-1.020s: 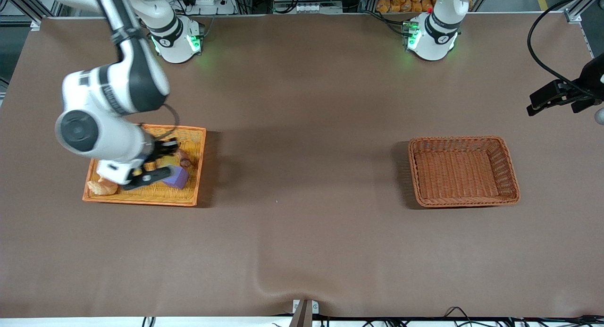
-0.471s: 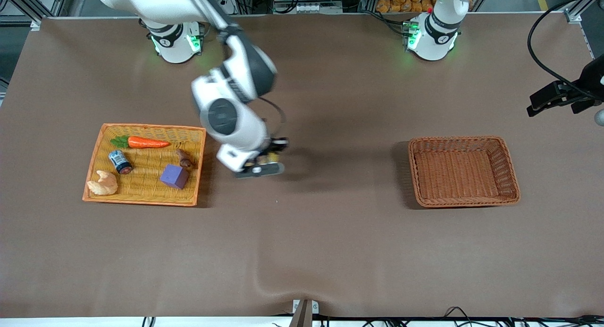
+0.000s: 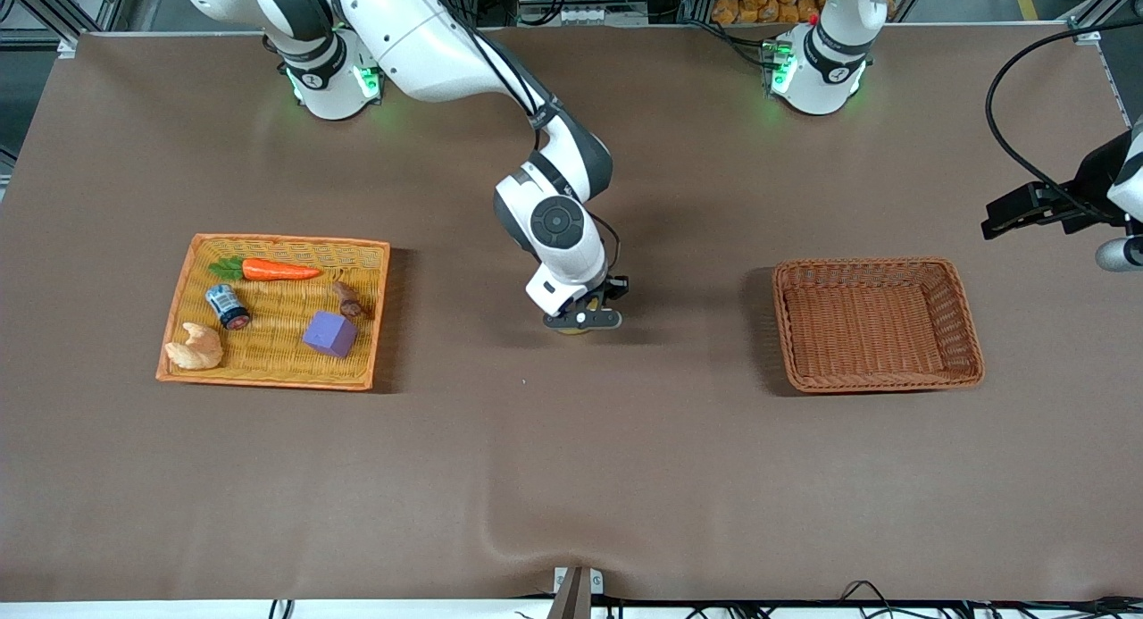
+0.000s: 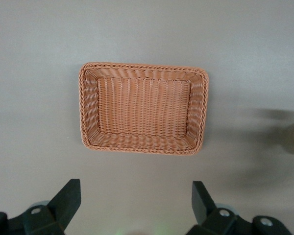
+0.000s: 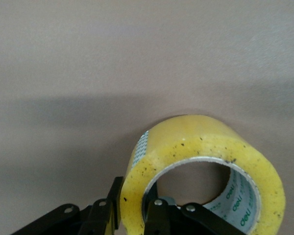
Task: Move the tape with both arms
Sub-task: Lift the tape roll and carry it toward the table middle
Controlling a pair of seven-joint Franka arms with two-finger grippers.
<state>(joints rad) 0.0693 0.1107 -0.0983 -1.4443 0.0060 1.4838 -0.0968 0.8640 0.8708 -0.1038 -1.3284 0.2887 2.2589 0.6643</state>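
— Tape (image 5: 201,161): where?
— Clamped in the right pincer (image 3: 585,319) over the counter (image 3: 571,449) between tray (image 3: 375,315) and basket (image 3: 879,326).
— Left pincer (image 4: 137,205)?
— Apart, waiting high above the basket.

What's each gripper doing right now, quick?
Right gripper: shut on the tape, over the table's middle.
Left gripper: open, empty, waiting above the brown basket.

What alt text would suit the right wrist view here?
The right hand grips a yellowish translucent ring-shaped roll of tape, one black finger outside the roll's wall and one inside its pale grey core. Around it lies only the plain brown table covering, crossed by a soft shadow.
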